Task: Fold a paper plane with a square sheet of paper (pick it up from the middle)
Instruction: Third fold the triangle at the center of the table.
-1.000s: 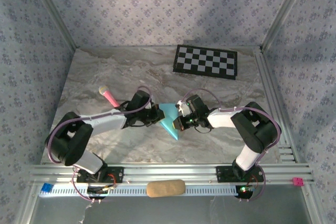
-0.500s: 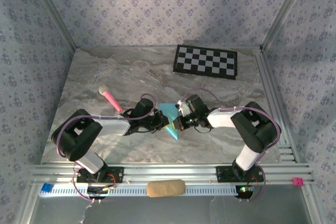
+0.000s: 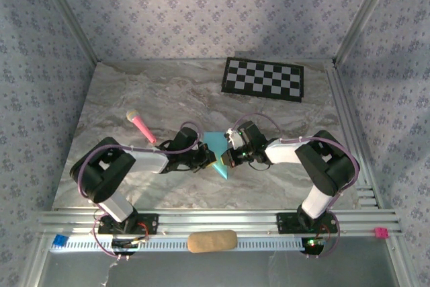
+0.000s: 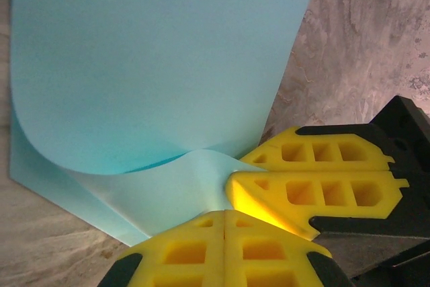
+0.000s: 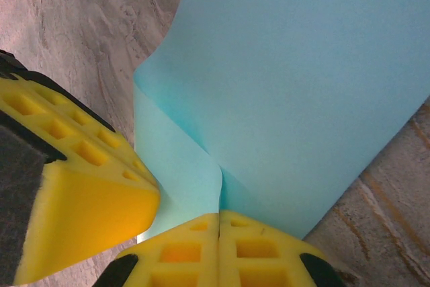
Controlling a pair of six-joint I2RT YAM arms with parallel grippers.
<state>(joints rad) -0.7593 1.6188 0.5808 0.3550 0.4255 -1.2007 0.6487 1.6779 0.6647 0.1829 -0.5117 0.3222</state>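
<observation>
Left arm has come in closer to the square sheet of paper (image 3: 216, 144) than one second ago.
On the marble table (image 3: 148, 92) the light blue sheet lies folded between the two arms. The left hand (image 3: 209, 158) and the right hand (image 3: 230, 156) meet at its near part, both fully closed, the right pinching its lifted edge and the left pressing on the fold.

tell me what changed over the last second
The left gripper slid right and toward the near edge, meeting the right gripper at the square sheet of paper. Both are shut, the right on its raised fold, the left pressing on the sheet. The right arm, pink marker and checkerboard stayed put.
</observation>
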